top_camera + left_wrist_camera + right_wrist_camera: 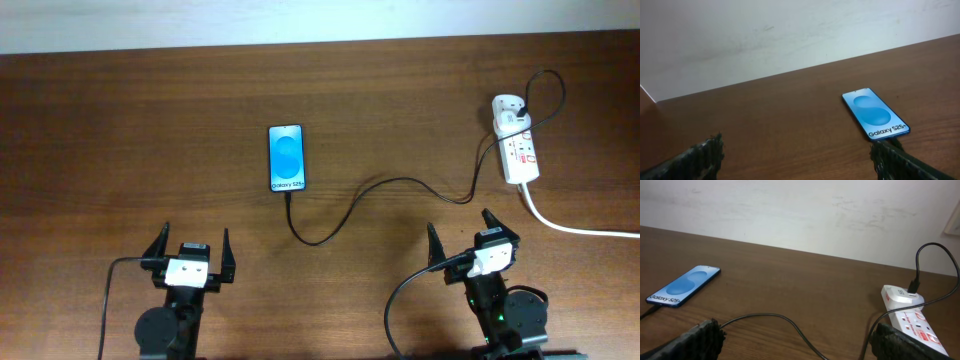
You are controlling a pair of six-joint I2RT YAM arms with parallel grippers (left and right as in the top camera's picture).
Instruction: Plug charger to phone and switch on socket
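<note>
The phone (286, 157) lies flat on the table, blue screen up, with "Galaxy S25" text; it also shows in the left wrist view (875, 113) and the right wrist view (684, 285). The thin black charger cable (370, 198) runs from the phone's near end across the table to the white socket strip (516, 140) at the far right, where its adapter (913, 286) sits in the plug head. My left gripper (190, 262) is open and empty, near the front edge, short of the phone. My right gripper (470, 248) is open and empty, with the cable (790, 325) passing between its fingers' view.
A thick white cord (580, 228) leads from the socket strip to the right edge. The table is brown wood (120, 130), with a white wall behind it (800, 210). The arms' own black leads hang at the front edge.
</note>
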